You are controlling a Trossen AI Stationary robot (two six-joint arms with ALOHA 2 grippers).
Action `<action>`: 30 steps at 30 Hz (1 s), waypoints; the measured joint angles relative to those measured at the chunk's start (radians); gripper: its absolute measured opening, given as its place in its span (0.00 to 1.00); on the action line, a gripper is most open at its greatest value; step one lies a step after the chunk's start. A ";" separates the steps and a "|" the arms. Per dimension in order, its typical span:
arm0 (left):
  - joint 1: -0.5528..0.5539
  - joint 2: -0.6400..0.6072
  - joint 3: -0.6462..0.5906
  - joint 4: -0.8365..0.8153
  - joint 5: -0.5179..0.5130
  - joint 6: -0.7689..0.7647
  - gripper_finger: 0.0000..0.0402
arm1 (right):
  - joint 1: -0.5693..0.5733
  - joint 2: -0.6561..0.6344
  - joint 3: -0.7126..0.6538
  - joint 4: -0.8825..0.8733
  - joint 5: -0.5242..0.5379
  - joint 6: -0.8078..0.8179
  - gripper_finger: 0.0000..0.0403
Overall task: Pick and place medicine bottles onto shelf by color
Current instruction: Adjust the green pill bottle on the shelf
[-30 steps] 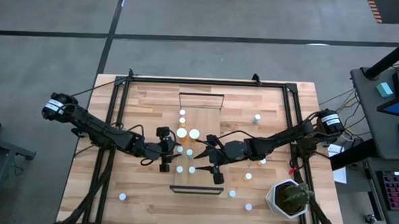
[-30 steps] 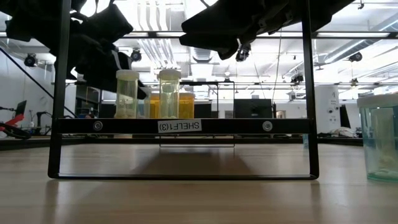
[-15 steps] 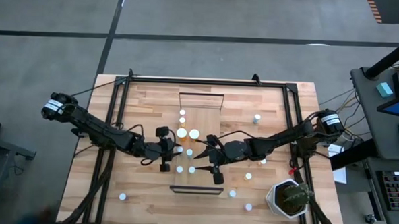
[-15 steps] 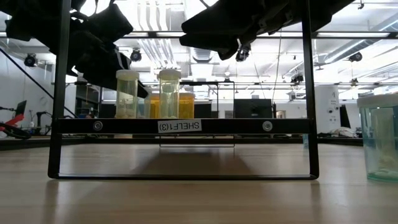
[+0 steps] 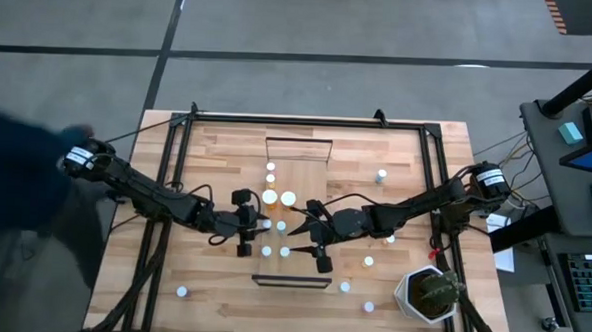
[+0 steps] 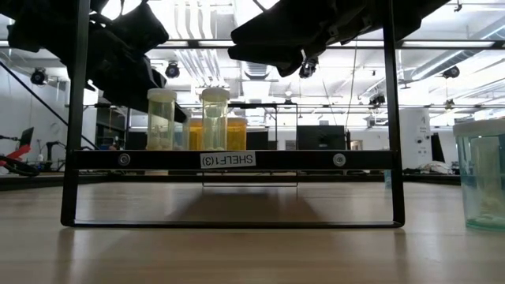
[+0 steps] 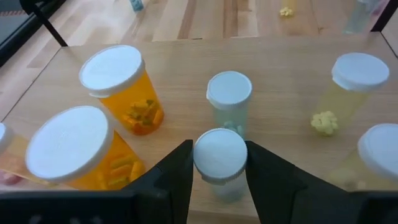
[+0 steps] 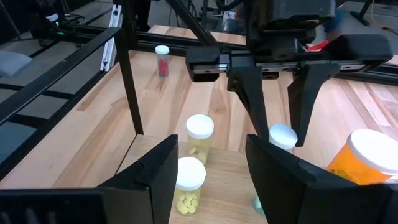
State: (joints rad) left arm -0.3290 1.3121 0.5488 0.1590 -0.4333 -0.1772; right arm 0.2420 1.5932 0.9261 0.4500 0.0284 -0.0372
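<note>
Left gripper (image 7: 219, 163): narrowed since a second ago, flanking pale bottle (image 7: 220, 158) on shelf (image 5: 294, 208), contact uncertain | right gripper (image 8: 211, 168): unchanged, wide, empty, right of centre | blurred person newly at left edge | placement likely ending

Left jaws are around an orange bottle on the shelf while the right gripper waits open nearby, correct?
Not quite. In the left wrist view the left gripper has its jaws around a pale greenish bottle, not an orange one. It stands on the shelf, and the right gripper waits open nearby.
</note>
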 joint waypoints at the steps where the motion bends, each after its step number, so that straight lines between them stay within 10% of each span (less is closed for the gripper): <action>1: 0.000 0.000 0.000 0.000 0.002 0.000 0.30 | 0.000 0.000 0.000 0.000 0.000 0.000 0.44; 30: 0.000 0.000 0.000 -0.003 -0.026 0.001 0.30 | 0.000 0.000 0.000 -0.001 0.000 0.000 0.44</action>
State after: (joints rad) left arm -0.3290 1.3121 0.5485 0.1558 -0.4592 -0.1761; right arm 0.2419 1.5932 0.9261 0.4490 0.0284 -0.0376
